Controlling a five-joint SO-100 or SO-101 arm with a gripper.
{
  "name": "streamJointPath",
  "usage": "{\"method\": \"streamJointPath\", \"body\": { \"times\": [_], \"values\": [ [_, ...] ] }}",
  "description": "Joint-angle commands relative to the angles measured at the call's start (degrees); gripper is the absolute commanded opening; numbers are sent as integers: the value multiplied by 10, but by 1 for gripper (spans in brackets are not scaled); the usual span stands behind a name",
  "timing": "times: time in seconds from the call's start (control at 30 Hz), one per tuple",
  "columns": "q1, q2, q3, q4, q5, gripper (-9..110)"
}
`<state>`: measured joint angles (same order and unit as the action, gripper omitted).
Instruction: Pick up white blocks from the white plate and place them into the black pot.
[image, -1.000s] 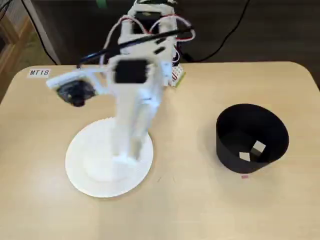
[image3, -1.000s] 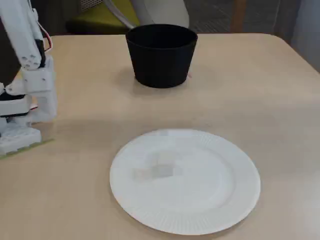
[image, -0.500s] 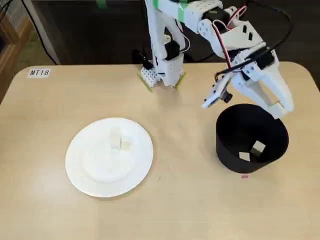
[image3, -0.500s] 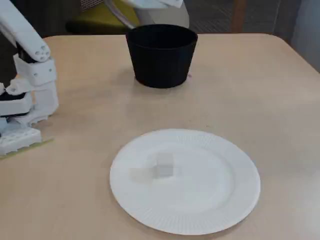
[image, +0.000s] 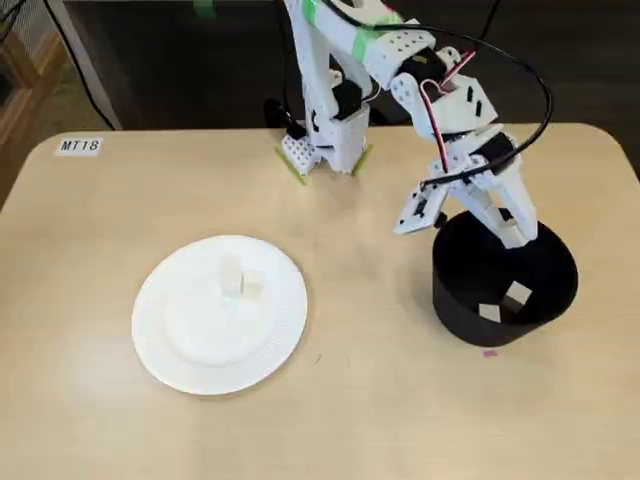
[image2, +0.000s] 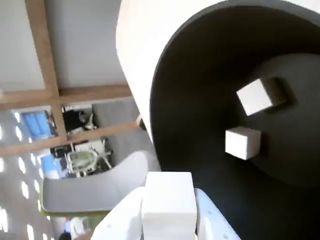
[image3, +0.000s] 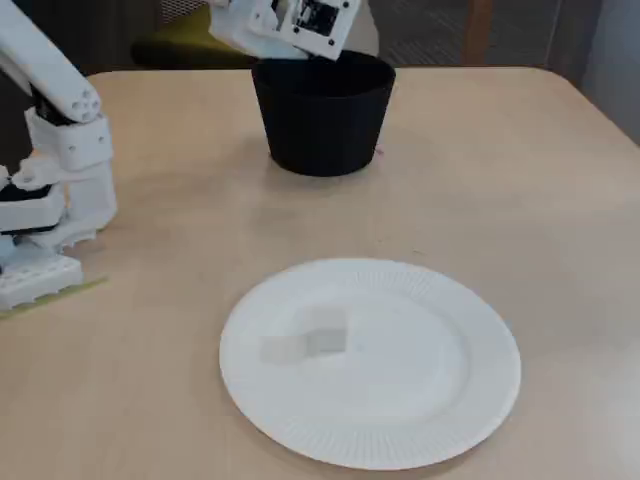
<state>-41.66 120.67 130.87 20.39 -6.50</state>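
We see the pincer (image2: 167, 220) closed on one white block (image2: 168, 207), held between its two white fingers (image2: 212, 222) at the bottom edge of the wrist view, just over the rim of the black pot (image2: 200, 65). Inside the pot lie two more white blocks (image2: 242, 142), near each other on its dark floor at about three o'clock in that view.

In a fixed view from above, the arm (image: 440, 95) reaches from its base at twelve o'clock down to the pot (image: 460, 300), which stands at about four o'clock on the bench (image: 380, 400); the pincer (image: 515, 232) hangs over the pot's far rim. The white plate (image: 170, 350) lies well apart at about eight o'clock, with two blocks (image: 240, 282) touching each other near its upper middle.

We read "MT18" on a small white label (image: 78, 146) at the bench's ten o'clock corner. A tiny pink mark (image: 489, 352) sits just below the pot.
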Motion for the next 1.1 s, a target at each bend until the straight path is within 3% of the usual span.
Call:
{"method": "streamJointPath", "body": {
  "times": [0.0, 0.13, 0.27, 0.33, 0.43, 0.5, 0.73, 0.93, 1.07],
  "values": [
    [5, 16, -3, -11, -1, 10],
    [15, 14, -6, 5, -20, 28],
    [30, 15, -11, 25, -25, 29],
    [37, 17, -11, 29, -24, 25],
    [56, 27, -24, 55, -7, 2],
    [86, 43, -59, 127, -14, -2],
    [337, 31, -232, 425, -61, -2],
    [550, -42, -287, 564, -118, -2],
    [623, -110, -287, 612, -135, -2]
  ]
}}
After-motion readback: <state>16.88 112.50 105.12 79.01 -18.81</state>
